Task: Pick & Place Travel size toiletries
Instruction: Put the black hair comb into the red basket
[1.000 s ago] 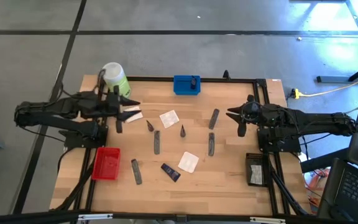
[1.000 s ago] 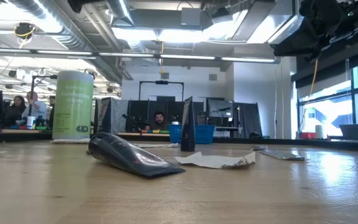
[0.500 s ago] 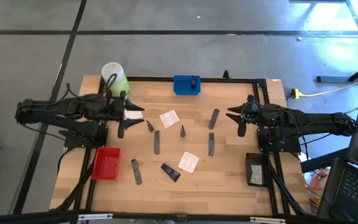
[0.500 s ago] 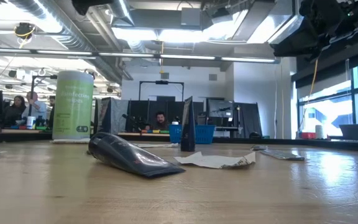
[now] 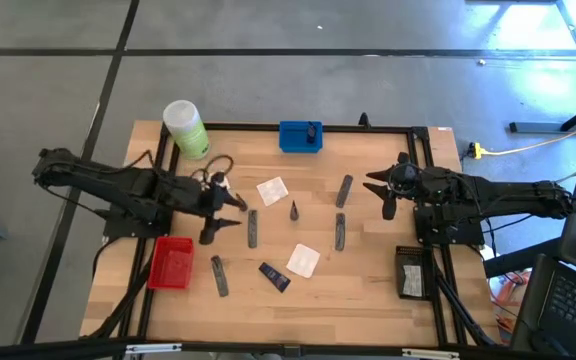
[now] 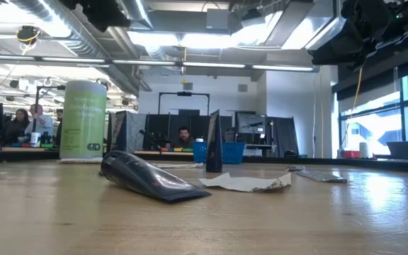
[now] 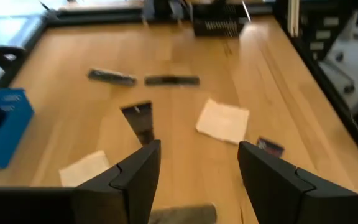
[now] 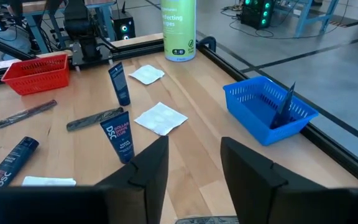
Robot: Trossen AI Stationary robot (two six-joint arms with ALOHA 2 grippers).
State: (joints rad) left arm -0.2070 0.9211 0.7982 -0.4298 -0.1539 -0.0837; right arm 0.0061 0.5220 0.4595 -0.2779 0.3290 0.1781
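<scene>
Toiletries (image 5: 252, 228) scattered before our blue tray (image 5: 299, 136), our left gripper (image 5: 224, 209) spread above them, right gripper (image 5: 384, 191) spread, holding nothing.

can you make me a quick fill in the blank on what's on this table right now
1. The tray at the table's far edge, with one dark item standing in it, is ____.
2. The red tray holds ____ toiletries.
3. The green bottle has a ____ cap.
4. The left gripper hovers with its fingers ____.

Missing words: blue; no; white; open
</scene>
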